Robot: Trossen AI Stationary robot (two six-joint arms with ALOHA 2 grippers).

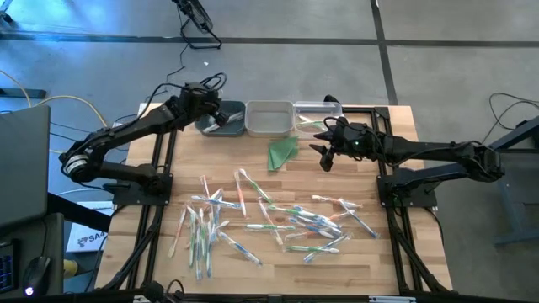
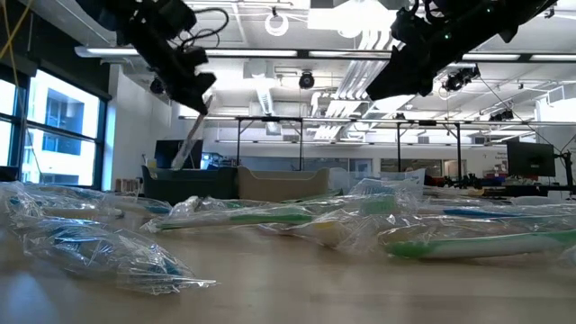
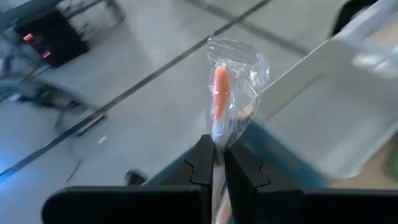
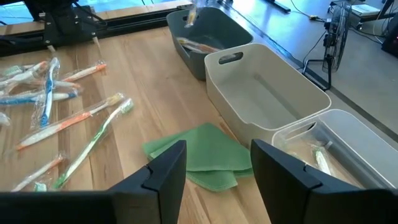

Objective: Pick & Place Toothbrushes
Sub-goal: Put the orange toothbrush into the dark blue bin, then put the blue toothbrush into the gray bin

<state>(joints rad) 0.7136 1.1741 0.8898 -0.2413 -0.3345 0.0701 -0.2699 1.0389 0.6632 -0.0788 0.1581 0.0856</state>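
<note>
Many wrapped toothbrushes (image 1: 269, 220) lie flat and scattered on the wooden table (image 1: 337, 181); the low view shows them close up (image 2: 270, 218). My left gripper (image 1: 221, 115) hangs over the dark grey bin (image 1: 217, 124) at the far edge, shut on one wrapped toothbrush (image 3: 220, 93) with an orange accent. My right gripper (image 4: 217, 168) stands open above the table beside the folded green cloth (image 4: 199, 155), with nothing between its fingers. It is also in the high view (image 1: 324, 157). My left gripper pinches the wrapped toothbrush between its two fingers (image 3: 200, 163), on the shaft (image 3: 216, 138) just behind the orange part. The fingers lie along the brush, and its orange end in the clear wrapper sticks out past the fingertips. In the low view the brush (image 2: 189, 139) slants down below the gripper, lifted clear.
Three bins stand in a row at the far edge: the dark grey one (image 4: 208, 34) with a toothbrush inside, a white one (image 4: 267, 93), and a clear one (image 4: 351, 146) holding a green toothbrush. The green cloth (image 1: 282, 152) lies just in front of them.
</note>
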